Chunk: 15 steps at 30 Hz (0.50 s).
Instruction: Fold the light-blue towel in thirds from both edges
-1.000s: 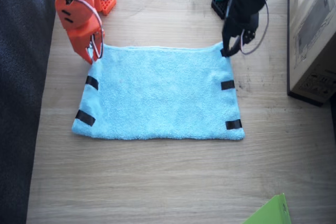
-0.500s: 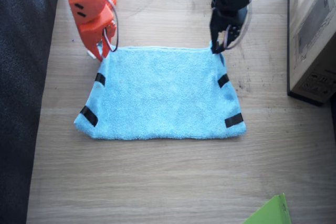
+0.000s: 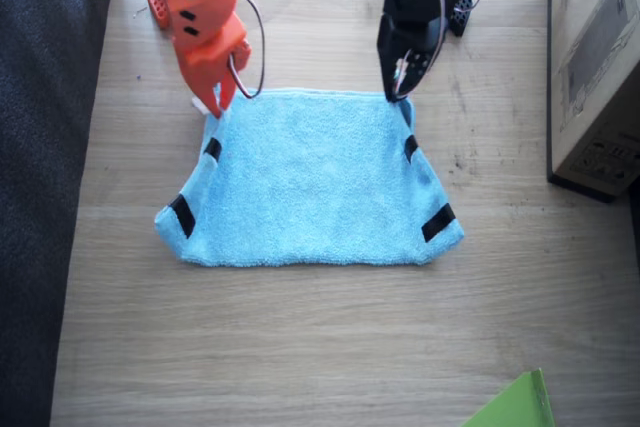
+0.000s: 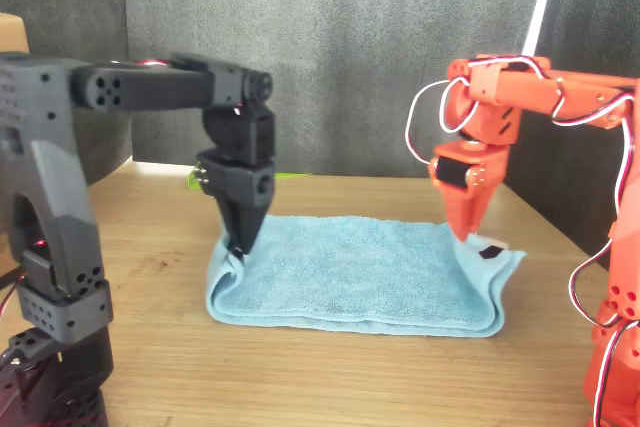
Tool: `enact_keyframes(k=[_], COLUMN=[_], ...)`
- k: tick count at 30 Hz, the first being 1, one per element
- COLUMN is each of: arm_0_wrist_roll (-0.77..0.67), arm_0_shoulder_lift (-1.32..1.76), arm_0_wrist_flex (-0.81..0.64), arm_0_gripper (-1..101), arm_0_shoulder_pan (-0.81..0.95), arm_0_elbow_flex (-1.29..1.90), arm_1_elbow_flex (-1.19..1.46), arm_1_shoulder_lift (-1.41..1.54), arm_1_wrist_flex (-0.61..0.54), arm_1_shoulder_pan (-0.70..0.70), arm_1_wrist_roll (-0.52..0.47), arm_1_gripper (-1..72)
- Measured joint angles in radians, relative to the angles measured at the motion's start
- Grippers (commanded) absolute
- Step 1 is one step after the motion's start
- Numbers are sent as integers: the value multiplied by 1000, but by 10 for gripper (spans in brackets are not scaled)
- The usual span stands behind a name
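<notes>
Fixed view, left to right: orange right gripper [image 3: 215, 105], jaws pinched on the upper-left corner of the light-blue towel [image 3: 310, 182]; towel at frame centre on the wooden table [image 3: 300, 347]; black left gripper [image 3: 399, 92] clamps its upper-right corner. Both edges [image 3: 198, 182] lifted, curling inward; 2 tape strips visible per side

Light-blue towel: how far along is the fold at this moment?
Done: the right gripper and left gripper each pinch a far corner of the light-blue towel. In hand: both corners are lifted and the taped edges slant inward. Left: no third is laid over yet; the middle lies flat.
</notes>
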Motion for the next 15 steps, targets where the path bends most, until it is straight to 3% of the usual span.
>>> enact_keyframes(k=[15], arm_0_wrist_roll=[0], arm_0_shoulder_lift=[-130], arm_0_wrist_flex=[95], arm_0_gripper=[-3], arm_0_shoulder_pan=[-106], arm_0_elbow_flex=[-232], arm_1_elbow_flex=[-341], arm_1_shoulder_lift=[-209], arm_1_wrist_flex=[150], arm_1_shoulder_pan=[133], arm_1_wrist_roll=[35], arm_1_gripper=[1])
